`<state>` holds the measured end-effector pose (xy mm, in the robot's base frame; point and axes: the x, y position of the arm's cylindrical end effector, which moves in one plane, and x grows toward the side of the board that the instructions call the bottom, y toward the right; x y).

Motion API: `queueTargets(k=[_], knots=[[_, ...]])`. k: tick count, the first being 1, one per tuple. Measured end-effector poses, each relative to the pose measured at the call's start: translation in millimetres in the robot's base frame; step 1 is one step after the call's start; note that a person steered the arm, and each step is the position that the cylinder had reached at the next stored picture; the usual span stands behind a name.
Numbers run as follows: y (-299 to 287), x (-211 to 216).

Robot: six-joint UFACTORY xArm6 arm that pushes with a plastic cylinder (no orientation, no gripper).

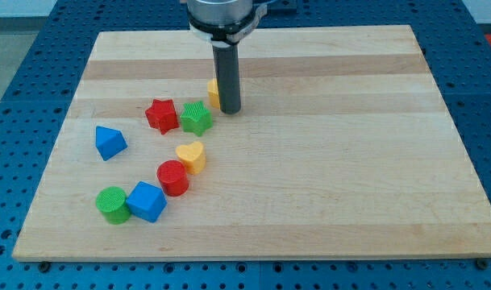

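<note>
My tip (230, 109) rests on the wooden board (326, 161) just right of a yellow block (214, 93), which the rod partly hides; they look to be touching. A green star block (196, 118) lies just below and left of the tip, with a red star block (160, 114) at its left. Further down sit a yellow heart block (192, 155), a red cylinder (172, 177), a blue cube (147, 200) and a green cylinder (112, 204). A blue triangular block (110, 142) lies apart at the view's left.
The board lies on a blue perforated table (27, 80). The arm's grey housing (225, 16) hangs over the board's top edge.
</note>
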<state>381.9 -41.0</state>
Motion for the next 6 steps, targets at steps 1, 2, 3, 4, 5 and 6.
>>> queueTargets(k=[1,2,3,4,5,6], knots=[[0.0,-22.2],[-0.3,-42.0],[-14.9,-45.5],[-31.7,-45.1],[-44.3,-37.5],[-64.2,-30.2]])
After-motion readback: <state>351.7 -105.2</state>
